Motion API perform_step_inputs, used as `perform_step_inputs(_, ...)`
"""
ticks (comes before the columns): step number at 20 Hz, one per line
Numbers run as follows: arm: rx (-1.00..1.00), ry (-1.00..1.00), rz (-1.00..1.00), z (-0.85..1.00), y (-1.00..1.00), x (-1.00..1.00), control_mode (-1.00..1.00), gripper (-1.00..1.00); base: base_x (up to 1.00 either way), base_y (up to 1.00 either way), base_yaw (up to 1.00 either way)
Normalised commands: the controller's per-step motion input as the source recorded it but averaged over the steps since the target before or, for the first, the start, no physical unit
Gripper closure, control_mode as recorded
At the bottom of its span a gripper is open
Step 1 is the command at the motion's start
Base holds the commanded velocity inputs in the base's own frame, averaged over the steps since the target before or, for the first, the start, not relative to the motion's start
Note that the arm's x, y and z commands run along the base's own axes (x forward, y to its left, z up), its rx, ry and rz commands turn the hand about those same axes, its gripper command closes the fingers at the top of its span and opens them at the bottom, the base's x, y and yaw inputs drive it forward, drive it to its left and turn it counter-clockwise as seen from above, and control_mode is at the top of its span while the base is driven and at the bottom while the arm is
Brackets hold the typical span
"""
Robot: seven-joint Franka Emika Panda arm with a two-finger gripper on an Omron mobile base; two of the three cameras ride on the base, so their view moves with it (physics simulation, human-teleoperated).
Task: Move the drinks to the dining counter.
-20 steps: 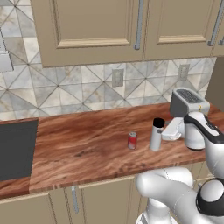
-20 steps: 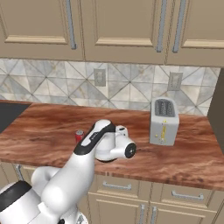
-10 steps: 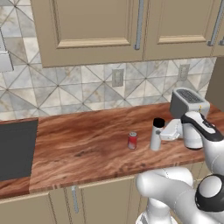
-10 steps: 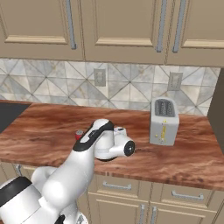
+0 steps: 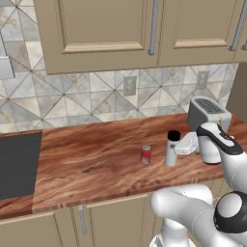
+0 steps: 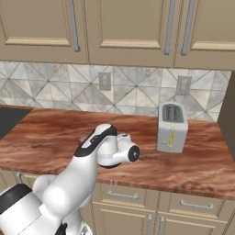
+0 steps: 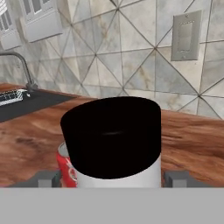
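Tall pale-grey cylinder w/ black cap (image 5: 171, 148) stands upright on reddish-brown wood-grain countertop (image 5: 91, 164), between the two dark fingertips (image 7: 176, 178) of the gripper (image 7: 112, 179). Jaws straddle it; can't tell whether they touch it. Short red can (image 5: 145, 155) sits just beside cylinder; silver toaster (image 6: 171, 126) near the tiled wall.

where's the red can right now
In the left base view the red can stands upright on the wood counter, just left of the pale-grey cylinder with black cap, apart from it.
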Motion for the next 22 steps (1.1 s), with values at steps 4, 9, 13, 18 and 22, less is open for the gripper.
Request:
perform_step_inputs(4, 0.0, 0.0, 0.0, 0.0, 0.0, 0.0, -1.0, 1.0, 0.0, 0.0, 0.0)
perform_step_inputs(9, 0.0, -0.03, 0.0, 0.04, 0.0, -0.03, -1.0, 1.0, 0.0, 0.0, 0.0)
perform_step_inputs(13, 0.0, -0.15, 0.0, 0.46, 0.0, -0.08, -1.0, 1.0, 0.0, 0.0, 0.0)
perform_step_inputs(18, 0.0, -0.25, 0.01, 0.78, 0.0, -0.25, -1.0, 1.0, 0.0, 0.0, 0.0)
perform_step_inputs(22, 0.0, -0.28, 0.05, 0.74, 0.0, -0.42, -1.0, 1.0, 0.0, 0.0, 0.0)
